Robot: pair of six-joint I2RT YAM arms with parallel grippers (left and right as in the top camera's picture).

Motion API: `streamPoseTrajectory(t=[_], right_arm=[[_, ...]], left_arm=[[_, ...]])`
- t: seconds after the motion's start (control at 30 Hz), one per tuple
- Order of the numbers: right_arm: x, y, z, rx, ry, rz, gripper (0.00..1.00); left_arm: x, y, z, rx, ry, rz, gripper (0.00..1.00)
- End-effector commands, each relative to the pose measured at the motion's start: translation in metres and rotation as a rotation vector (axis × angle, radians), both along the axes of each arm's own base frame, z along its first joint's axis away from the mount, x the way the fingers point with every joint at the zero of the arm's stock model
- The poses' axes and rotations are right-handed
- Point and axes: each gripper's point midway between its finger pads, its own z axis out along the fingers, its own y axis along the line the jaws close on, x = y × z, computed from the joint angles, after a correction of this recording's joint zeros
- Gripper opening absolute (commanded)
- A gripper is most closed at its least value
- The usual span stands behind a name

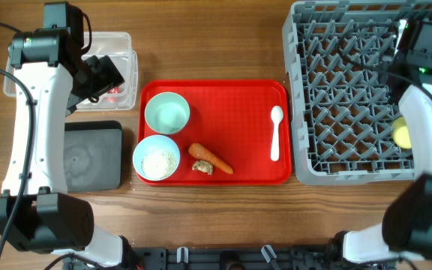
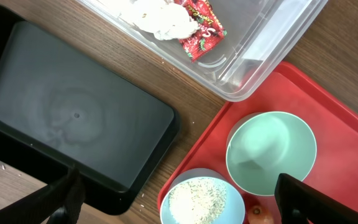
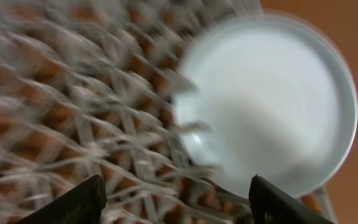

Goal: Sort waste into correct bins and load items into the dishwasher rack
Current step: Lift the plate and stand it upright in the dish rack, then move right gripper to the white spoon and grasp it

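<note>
My left gripper (image 2: 185, 202) is open and empty, hanging high near the clear tub and the black tray, to the left of the bowl of white rice (image 2: 199, 200) beside the empty light blue bowl (image 2: 271, 152). The clear tub (image 2: 272, 37) holds a red wrapper (image 2: 201, 28) and a white napkin (image 2: 160, 15). The black tray (image 2: 73, 112) is bare. A carrot (image 1: 212, 157), a brown scrap (image 1: 202, 168) and a white spoon (image 1: 276, 131) lie on the red tray (image 1: 231, 97). My right gripper (image 3: 182, 205) is open over the grey rack (image 1: 343, 90), with the light blue plate (image 3: 272, 99) just beyond its fingers. A yellow cup (image 1: 402, 133) sits in the rack.
A few rice grains lie on the wood between the black tray and the red tray. The rack's pegs stand close under my right gripper. My left arm's links and cables run along the table's left edge.
</note>
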Motion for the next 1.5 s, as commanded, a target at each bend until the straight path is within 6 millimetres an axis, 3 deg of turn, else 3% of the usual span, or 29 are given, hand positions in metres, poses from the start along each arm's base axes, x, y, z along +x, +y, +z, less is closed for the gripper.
streamPoseTrajectory(t=[0.0,0.1,0.33,0.47,0.57,0.7,0.83,1.07,1.47], right_arm=[[0.006,0.081,0.039,0.210,-0.126,0.220,0.76],[-0.004,0.137,0.035,0.346,-0.091,0.309,0.75],[-0.036,0.251,0.001,0.530,0.083,0.398,0.75],[-0.051,0.291,-0.029,0.576,0.180,0.354,0.75],[-0.064,0.314,-0.064,0.603,0.286,0.293,0.74],[-0.076,0.326,-0.101,0.598,0.380,0.200,0.74],[-0.071,0.319,-0.127,0.535,0.372,0.088,0.73],[-0.050,0.297,-0.137,0.403,0.279,0.025,0.74],[-0.051,0.287,-0.172,0.357,0.338,-0.011,0.74]], left_arm=[[0.001,-0.001,0.005,-0.012,-0.021,0.007,1.00],[0.001,-0.001,0.005,-0.012,-0.021,0.007,1.00],[0.001,-0.001,0.005,-0.012,-0.020,0.007,1.00],[0.001,-0.001,0.005,-0.012,-0.020,0.007,1.00],[0.001,-0.001,0.005,-0.012,-0.020,0.007,1.00],[0.001,-0.001,0.005,-0.012,-0.020,0.006,1.00],[0.001,-0.001,0.005,-0.011,-0.020,0.006,1.00],[0.001,-0.001,0.005,-0.012,-0.020,0.007,1.00],[0.001,-0.001,0.005,-0.012,-0.018,0.006,1.00]])
